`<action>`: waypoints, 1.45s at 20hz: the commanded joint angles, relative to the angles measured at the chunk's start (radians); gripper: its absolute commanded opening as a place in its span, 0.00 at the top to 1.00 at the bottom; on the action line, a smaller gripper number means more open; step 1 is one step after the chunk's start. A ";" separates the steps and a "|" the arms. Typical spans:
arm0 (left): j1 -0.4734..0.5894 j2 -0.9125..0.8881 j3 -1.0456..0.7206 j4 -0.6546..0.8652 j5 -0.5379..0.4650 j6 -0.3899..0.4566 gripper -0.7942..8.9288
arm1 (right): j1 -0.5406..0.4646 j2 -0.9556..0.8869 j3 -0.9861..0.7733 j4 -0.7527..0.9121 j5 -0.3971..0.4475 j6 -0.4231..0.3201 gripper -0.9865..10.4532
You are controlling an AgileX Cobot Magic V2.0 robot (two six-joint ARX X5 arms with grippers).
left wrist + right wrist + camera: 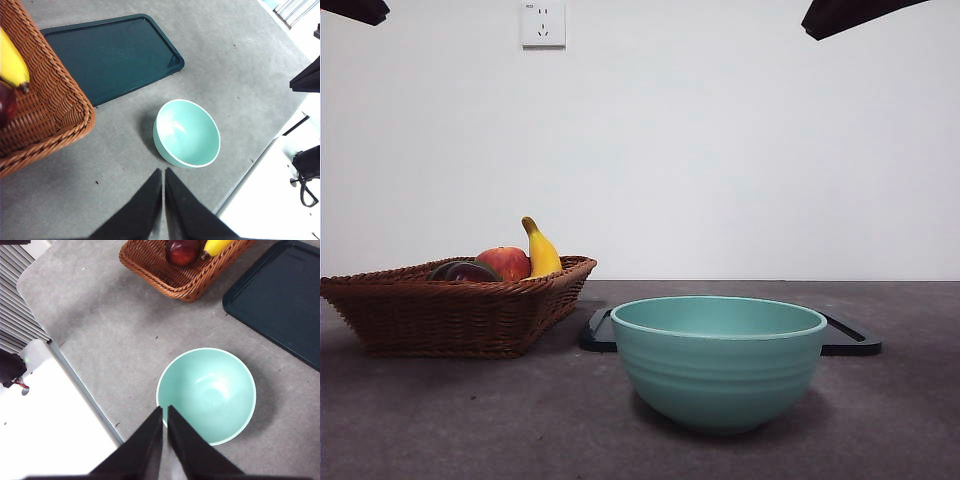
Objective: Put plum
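Left of bowl (718, 360): basket (450, 315) holding plum (465, 271), apple (505, 263), banana (541, 250). Plum low against apple, mostly hidden by rim. Behind bowl: tray (850, 340), bare. High, on either side: left gripper (163, 175) and right gripper (165, 412), both jaws pressed together, nothing held. Judged step: reach for plum. Spread jaws first, descend straight over plum, clear of apple and banana, avoid basket rim, pinch across widest part, gently since skin glossy, likely slippery.
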 commanded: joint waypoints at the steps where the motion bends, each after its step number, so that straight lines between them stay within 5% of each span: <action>1: 0.009 -0.013 0.011 0.051 -0.046 0.044 0.91 | 0.010 0.008 0.014 0.010 0.000 -0.012 0.91; 5: 0.089 -0.120 -0.027 0.369 -0.249 0.084 0.91 | 0.010 0.008 0.013 0.010 0.000 -0.012 0.91; 8: 0.158 -0.273 -0.196 0.706 -0.401 0.091 0.91 | 0.010 0.008 0.014 0.010 0.000 -0.012 0.91; 11: 0.213 -0.433 -0.396 0.874 -0.566 0.102 0.91 | 0.010 0.008 0.013 0.010 0.000 -0.012 0.91; 14: 0.251 -0.566 -0.572 0.883 -0.660 0.101 0.91 | 0.010 0.008 0.014 0.010 0.000 -0.012 0.91; 19: 0.278 -0.753 -0.806 0.867 -0.669 0.097 0.91 | 0.010 0.008 0.014 0.011 0.000 -0.012 0.91; 29: 0.295 -0.858 -0.932 0.705 -0.669 0.094 0.91 | 0.010 0.008 0.013 0.011 0.000 -0.012 0.91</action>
